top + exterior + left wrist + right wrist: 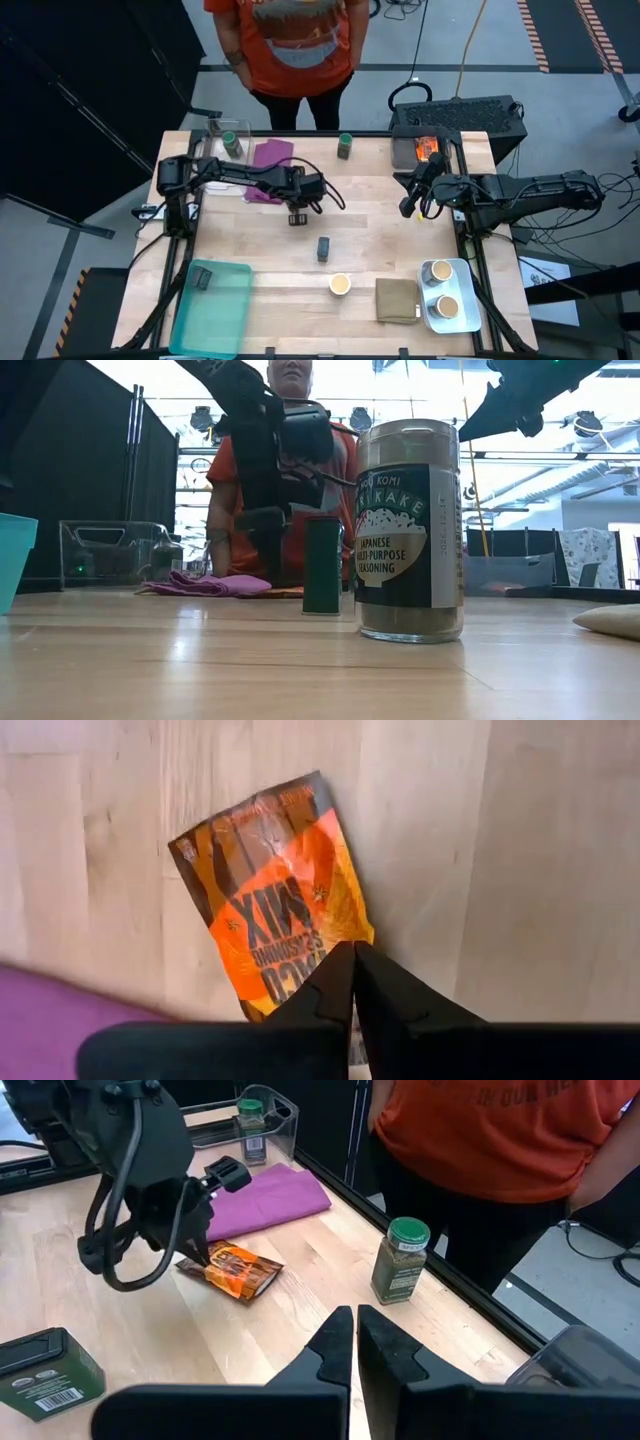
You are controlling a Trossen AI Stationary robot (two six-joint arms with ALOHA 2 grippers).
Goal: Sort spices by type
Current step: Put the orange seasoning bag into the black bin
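An orange packet lies flat on the wood near the purple cloth. My left gripper stands at one end of it, fingers shut; from above, the gripper hides it. My right gripper hangs shut over the table's right part, touching nothing. Another orange packet sits in a dark tray. One green-lidded jar stands by the far edge, another in a clear bin. A dark block and a tan-topped jar stand mid-table. My left gripper pinches the orange packet between its two fingers at one short end, near a corner. The fingers come from above, pointing down. The rest of the packet lies on the table.
A person in an orange shirt stands at the far edge. A teal tray at near left holds a dark block. A grey tray at near right holds two tan-topped cups, with an olive cloth beside it.
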